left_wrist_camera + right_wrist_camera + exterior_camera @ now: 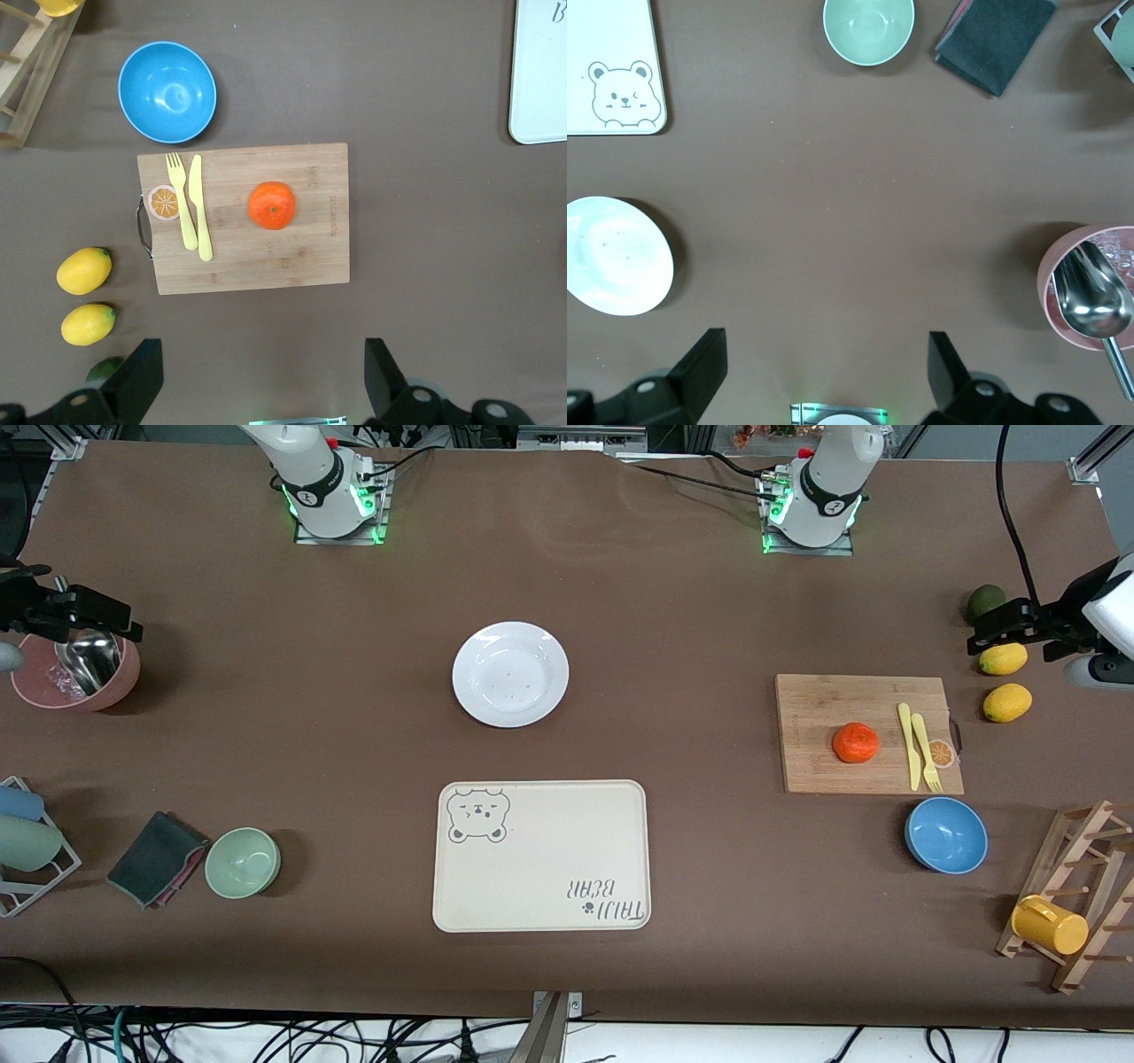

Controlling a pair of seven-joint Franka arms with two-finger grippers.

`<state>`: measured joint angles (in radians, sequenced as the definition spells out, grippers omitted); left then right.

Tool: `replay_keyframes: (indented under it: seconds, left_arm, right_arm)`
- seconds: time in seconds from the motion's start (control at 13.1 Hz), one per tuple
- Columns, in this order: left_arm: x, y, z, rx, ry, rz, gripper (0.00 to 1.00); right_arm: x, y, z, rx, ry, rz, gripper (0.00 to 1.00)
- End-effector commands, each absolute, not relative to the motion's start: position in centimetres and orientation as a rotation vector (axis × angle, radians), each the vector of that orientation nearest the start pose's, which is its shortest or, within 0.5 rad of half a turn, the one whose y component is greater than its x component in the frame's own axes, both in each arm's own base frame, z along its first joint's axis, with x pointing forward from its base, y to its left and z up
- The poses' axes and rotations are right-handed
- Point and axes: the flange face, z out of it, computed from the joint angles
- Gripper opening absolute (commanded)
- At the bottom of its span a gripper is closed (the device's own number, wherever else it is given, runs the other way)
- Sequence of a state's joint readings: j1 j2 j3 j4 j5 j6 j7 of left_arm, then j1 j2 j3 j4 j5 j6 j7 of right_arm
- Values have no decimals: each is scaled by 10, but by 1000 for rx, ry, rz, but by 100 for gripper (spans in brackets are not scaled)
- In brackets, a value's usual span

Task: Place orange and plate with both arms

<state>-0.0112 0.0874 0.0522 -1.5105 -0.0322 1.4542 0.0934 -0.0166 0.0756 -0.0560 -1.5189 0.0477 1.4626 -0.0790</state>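
Black fingers [700, 363] of the right gripper [84, 624] stand spread wide and empty over the pink bowl with a steel scoop [75, 669] at the right arm's end of the table. Well apart from them, toward the table's middle, the round glossy white ceramic plate [510, 674] lies bare on the brown cloth, with the beige rectangular bear-printed tray [541, 856] nearer the front camera. On the bamboo cutting board [815, 717], beside a yellow plastic knife and fork [919, 746], sits the small red-orange orange [856, 742]. Over two yellow lemons [1005, 680] the left gripper [1005, 624] hangs, fingers [137, 376] apart, holding nothing, clear of the orange.
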Motion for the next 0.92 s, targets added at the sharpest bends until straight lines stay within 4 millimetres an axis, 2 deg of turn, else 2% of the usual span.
replay_keyframes:
  seconds: [0.0,0.84]
  left_arm:
    - [571,18,600,-3135,115,229,100]
    - [571,15,600,-3137,123,229,100]
  right_arm:
    - [565,-33,602,-3085,-10,184,100]
    - [566,-34,601,-3084,-13,181,100]
